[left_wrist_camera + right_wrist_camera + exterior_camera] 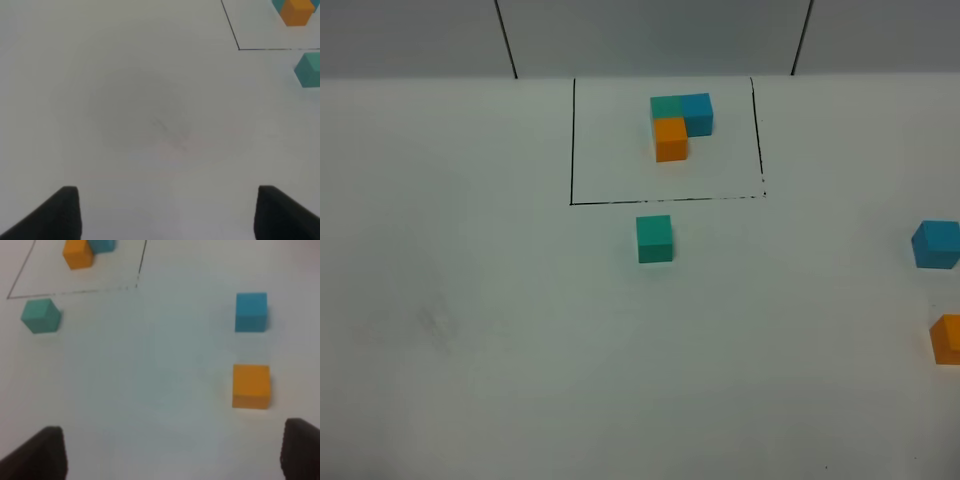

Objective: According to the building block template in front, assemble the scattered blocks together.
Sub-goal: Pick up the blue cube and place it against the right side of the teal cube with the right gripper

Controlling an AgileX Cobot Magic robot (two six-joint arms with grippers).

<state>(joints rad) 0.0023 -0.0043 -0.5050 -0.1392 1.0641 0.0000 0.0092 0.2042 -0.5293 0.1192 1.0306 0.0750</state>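
While both grippers hang over the white table [470,350] with nothing in them, the three loose blocks lie apart from one another. The left gripper [172,215] has its fingers spread wide, with only bare surface between and just ahead of them. The teal block [310,70] sits well ahead of it, off toward the right arm's side, just outside the black frame [270,49]. The right gripper [172,452] is likewise spread, nothing between its fingers. Ahead of it, on its outer side, lies the orange block [251,386] — the nearest thing to it. Just beyond that, in line but not touching, is the blue block [251,312]. The teal block lies farther ahead of this gripper, across toward the left arm's side. Farthest from both grippers, inside the frame, stands the template [680,122]: teal and blue cubes joined side by side, with an orange cube against the teal one on the side nearer the grippers — an L.
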